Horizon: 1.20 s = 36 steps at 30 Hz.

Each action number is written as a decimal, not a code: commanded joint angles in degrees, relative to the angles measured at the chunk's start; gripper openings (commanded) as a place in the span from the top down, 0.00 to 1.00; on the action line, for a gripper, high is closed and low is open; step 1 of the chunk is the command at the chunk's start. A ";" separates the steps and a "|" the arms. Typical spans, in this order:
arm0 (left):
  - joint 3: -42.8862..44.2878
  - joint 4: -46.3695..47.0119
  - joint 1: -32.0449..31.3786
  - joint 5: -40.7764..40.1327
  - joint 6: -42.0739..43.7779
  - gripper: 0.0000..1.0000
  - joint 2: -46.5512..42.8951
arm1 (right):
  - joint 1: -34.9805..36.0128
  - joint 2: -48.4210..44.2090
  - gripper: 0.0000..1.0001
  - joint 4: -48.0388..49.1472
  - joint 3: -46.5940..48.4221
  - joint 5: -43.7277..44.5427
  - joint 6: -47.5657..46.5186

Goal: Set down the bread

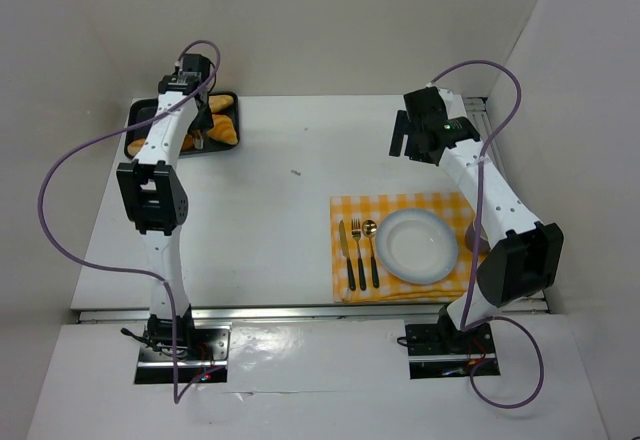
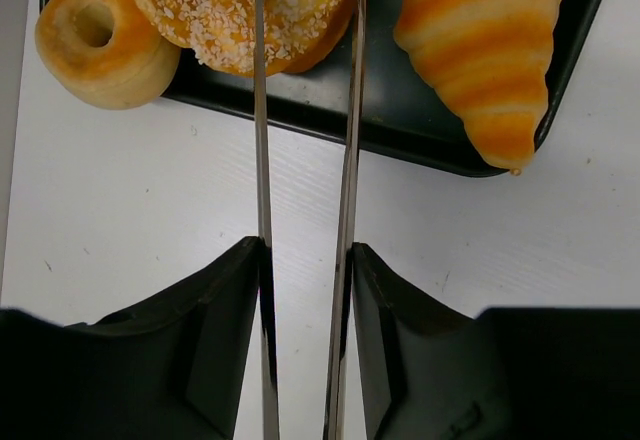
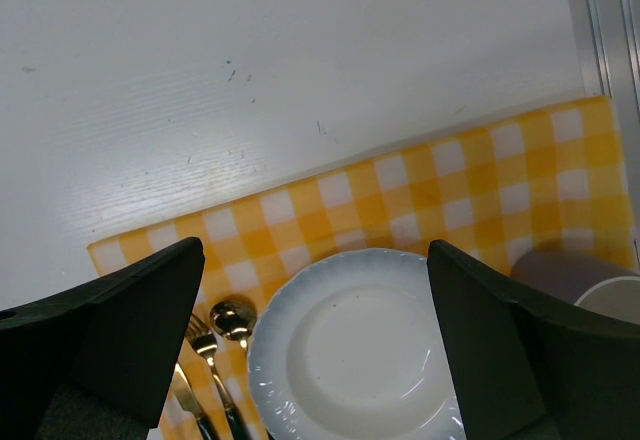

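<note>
So the bread is all at the far left of the table, on the black tray. There's a small plain donut sitting over the tray's corner rim, a sugared donut next to it, and a croissant further right. None of it is on the plate yet.

The left gripper isn't grabbing bread directly. Its jaws are about half closed and squeezing a pair of metal tongs, which probably keeps the fingers off the food and adds some reach. The blades run nearly parallel across the sugared donut, so that looks like the pick. The tips are cut off at the frame edge, so there's no telling if they touch it.

Over on the right is the place setting: a yellow checked placemat with a knife, fork and spoon. Then comes the white plate, which is bare and presumably the drop spot, with a grey cup just beside it.

The right gripper hangs above the plate with its jaws spread wide, holding nothing. It seems parked out of the way.
</note>
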 commanded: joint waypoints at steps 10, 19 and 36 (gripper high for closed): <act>0.72 1.19 0.31 -0.29 -0.64 1.00 -7.04 | -0.30 -3.58 0.00 0.59 0.47 0.73 0.46; -5.18 3.39 -0.92 -5.31 -0.64 1.00 -21.53 | -0.30 -5.43 0.00 1.82 -0.06 -0.33 0.98; -27.06 11.47 -49.22 1.37 -16.10 1.00 -38.43 | -0.30 -20.08 0.00 3.04 17.18 7.04 -0.77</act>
